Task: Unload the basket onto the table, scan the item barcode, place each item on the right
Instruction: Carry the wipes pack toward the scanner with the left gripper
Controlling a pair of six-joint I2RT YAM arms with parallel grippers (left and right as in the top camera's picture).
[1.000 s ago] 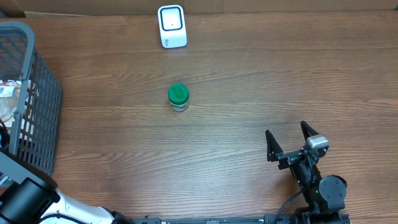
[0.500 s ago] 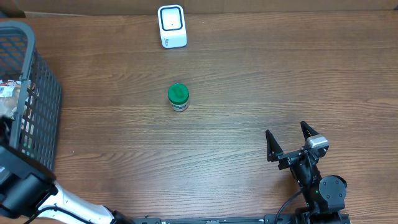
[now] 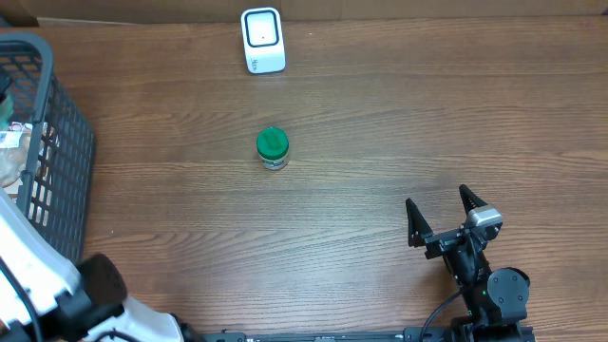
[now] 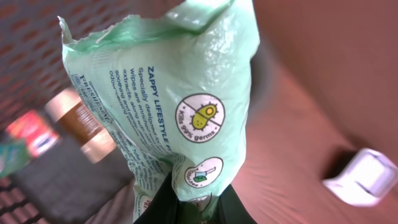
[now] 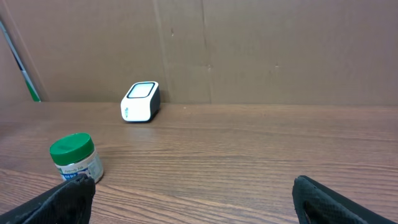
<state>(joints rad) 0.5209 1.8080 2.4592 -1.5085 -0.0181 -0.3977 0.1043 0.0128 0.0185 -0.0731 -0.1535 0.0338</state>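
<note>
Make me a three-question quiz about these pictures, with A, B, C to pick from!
1. Where does the white scanner stand?
A. At the table's far edge, beyond the jar
B. Touching the jar
C. On top of the jar

2. What colour is the jar's lid?
A. Red
B. Blue
C. Green

3. What is the left end effector doing?
A. Hanging open and empty
B. Pinching a pale green wipes pack
C. Gripping the jar

Answers: 1 A, the overhead view shows bare wood between them; 2 C, it is green in both the overhead and right wrist views; 3 B, the left wrist view shows it closed on the pack's end.
</note>
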